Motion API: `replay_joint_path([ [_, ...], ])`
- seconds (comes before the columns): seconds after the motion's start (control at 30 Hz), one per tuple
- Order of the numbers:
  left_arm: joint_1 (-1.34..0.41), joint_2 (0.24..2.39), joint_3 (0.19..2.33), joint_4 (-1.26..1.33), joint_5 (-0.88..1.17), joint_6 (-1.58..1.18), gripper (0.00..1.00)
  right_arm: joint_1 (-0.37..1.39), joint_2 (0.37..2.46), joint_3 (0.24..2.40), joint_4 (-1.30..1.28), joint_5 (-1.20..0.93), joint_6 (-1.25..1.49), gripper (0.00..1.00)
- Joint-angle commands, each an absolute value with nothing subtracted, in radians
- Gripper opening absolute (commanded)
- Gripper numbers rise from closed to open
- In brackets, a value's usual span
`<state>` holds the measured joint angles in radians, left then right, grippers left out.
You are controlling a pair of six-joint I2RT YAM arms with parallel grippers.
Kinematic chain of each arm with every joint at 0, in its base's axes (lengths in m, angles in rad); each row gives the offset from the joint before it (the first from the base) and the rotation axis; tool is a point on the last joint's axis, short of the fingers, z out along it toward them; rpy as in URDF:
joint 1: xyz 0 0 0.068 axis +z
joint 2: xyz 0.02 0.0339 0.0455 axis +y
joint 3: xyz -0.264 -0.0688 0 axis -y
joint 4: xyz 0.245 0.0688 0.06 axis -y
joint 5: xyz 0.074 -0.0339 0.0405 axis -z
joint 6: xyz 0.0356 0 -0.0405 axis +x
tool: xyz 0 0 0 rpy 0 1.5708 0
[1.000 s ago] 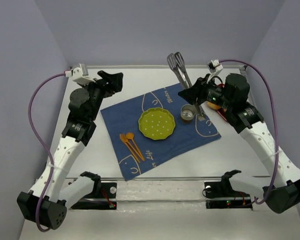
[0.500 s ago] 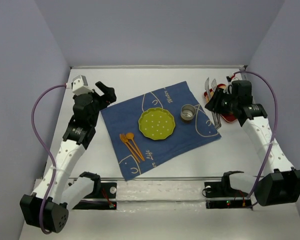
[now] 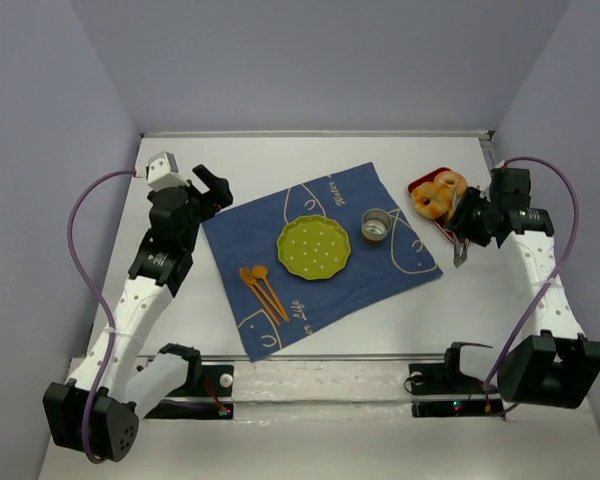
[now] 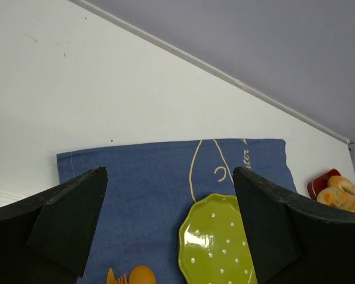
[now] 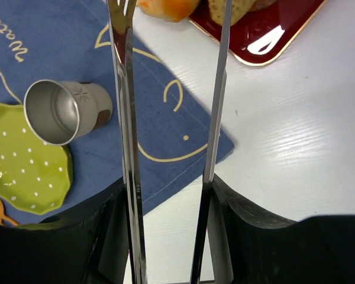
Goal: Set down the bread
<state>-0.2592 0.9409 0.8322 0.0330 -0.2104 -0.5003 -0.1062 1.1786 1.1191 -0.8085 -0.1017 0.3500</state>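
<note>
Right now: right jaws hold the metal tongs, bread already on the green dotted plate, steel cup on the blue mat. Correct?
No: the green dotted plate is bare, as the top external view shows; the pastries sit on the red tray. Right jaws holding the metal tongs, steel cup on the blue mat: correct.

walls (image 3: 310,60): pale lavender | table (image 3: 280,160): white | light: even

**Left jaws wide, right pinching tongs**

The left arm rises from its 7 o'clock base. The left gripper (image 3: 217,191) aims toward 2 o'clock, fingers spread fully apart. The right arm folds up at 3 o'clock, wrist bent downward, and the right gripper (image 5: 168,194) clamps tongs (image 5: 125,118) between its fingers.
</note>
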Motion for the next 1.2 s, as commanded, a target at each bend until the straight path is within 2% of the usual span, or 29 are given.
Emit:
replay_joint_path([
  [0.0, -0.249, 0.948, 0.834, 0.081, -0.198, -0.476, 0.99, -0.132, 1.23, 1.17, -0.836, -0.105, 0.325, 0.54],
  [0.4, -0.238, 0.936, 0.819, 0.09, -0.176, -0.474, 0.99, -0.261, 1.396, 1.215, -0.801, -0.185, 0.333, 0.54],
  [0.67, -0.233, 0.943, 0.815, 0.103, -0.144, -0.469, 0.99, -0.27, 1.463, 1.227, -0.747, -0.258, 0.327, 0.55],
  [1.17, -0.226, 0.968, 0.821, 0.104, -0.13, -0.466, 0.99, -0.27, 1.523, 1.241, -0.715, -0.227, 0.347, 0.55],
])
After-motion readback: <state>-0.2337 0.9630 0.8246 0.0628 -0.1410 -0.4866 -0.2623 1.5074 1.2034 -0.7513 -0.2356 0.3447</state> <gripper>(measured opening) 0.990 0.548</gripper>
